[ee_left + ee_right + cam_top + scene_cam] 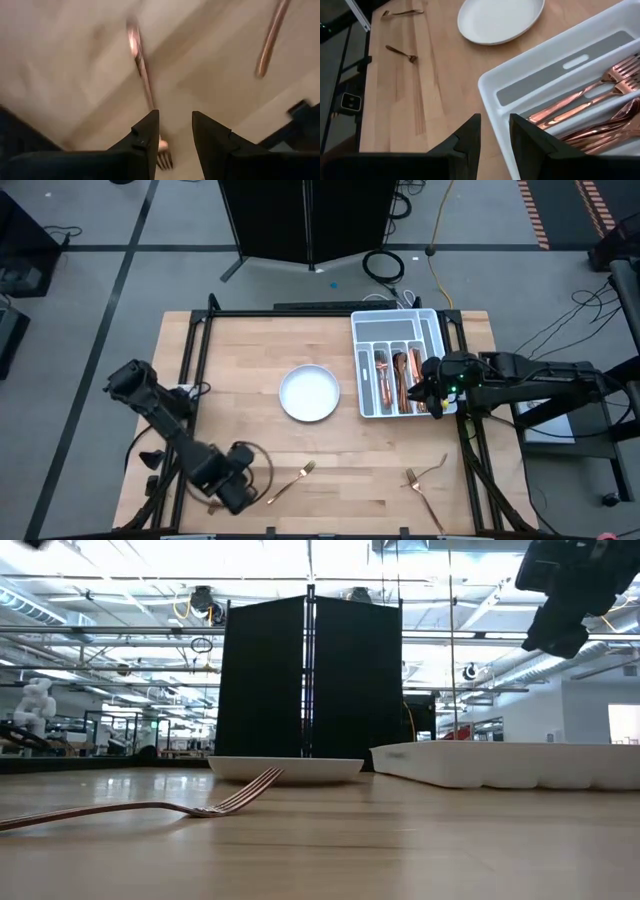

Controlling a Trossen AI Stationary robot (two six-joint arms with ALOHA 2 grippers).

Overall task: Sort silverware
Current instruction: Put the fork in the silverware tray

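Near front edge, left: left gripper [236,492], fingers parted, empty, low over a copper fork [142,75].
Tray's right rim: right gripper [432,393], fingers parted, empty.
Tray [368,330]: holds copper cutlery [398,375].
Loose forks: one more on table [290,481] [424,480].

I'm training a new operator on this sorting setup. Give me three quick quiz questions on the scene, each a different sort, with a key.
1. True or false: the plate holds a fork.
2. Which gripper hangs over the tray? A) left gripper B) right gripper
3. Fill in: pieces of silverware lying loose on the table, outside the tray: ___.

Key:
1. False; it is bare.
2. B; the right gripper is at the tray's edge, the left gripper is low over one fork near the front edge.
3. Four, two of them forks; the other fork lies farther right.
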